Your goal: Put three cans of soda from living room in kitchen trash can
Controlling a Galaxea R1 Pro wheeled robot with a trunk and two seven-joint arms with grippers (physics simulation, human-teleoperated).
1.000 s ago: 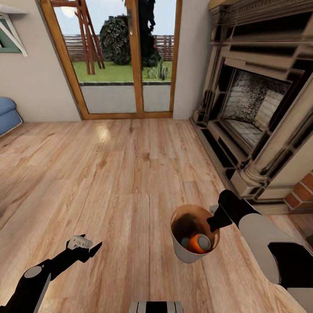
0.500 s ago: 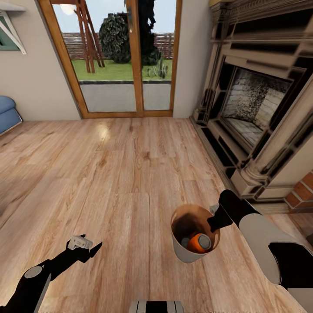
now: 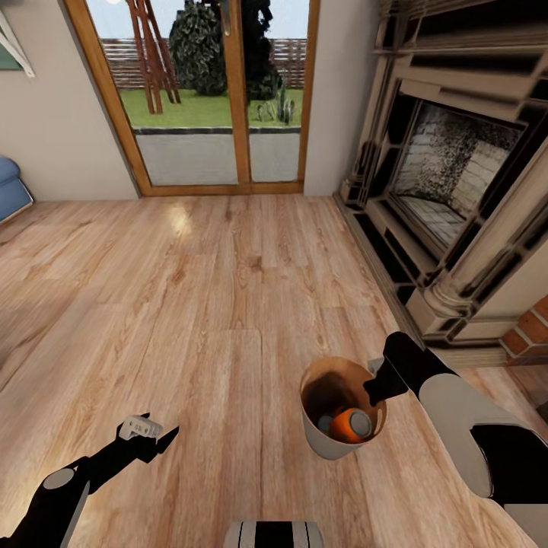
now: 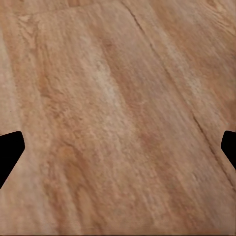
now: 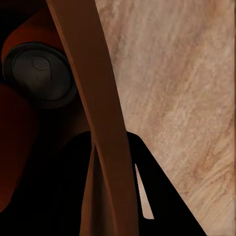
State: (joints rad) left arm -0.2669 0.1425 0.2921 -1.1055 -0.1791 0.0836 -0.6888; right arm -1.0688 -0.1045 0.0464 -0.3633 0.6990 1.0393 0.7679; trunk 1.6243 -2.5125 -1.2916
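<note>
Already in the bin: soda cans carried across the living room

The right gripper (image 3: 375, 387) has its jaws clamped on the rim of the bin (image 3: 327, 441), one finger inside, one outside. An orange can (image 3: 348, 425) lies inside beside a darker one (image 3: 326, 423). The left gripper (image 3: 148, 431) hangs over the wood floor (image 3: 213, 289), jaws spread wide, empty. Glass doors (image 3: 217, 99) and fireplace (image 3: 457, 167) stand ahead.

Glass doors (image 3: 221, 99), brick fireplace (image 3: 457, 183), blue sofa (image 3: 9, 186), wood floor (image 3: 190, 304).
</note>
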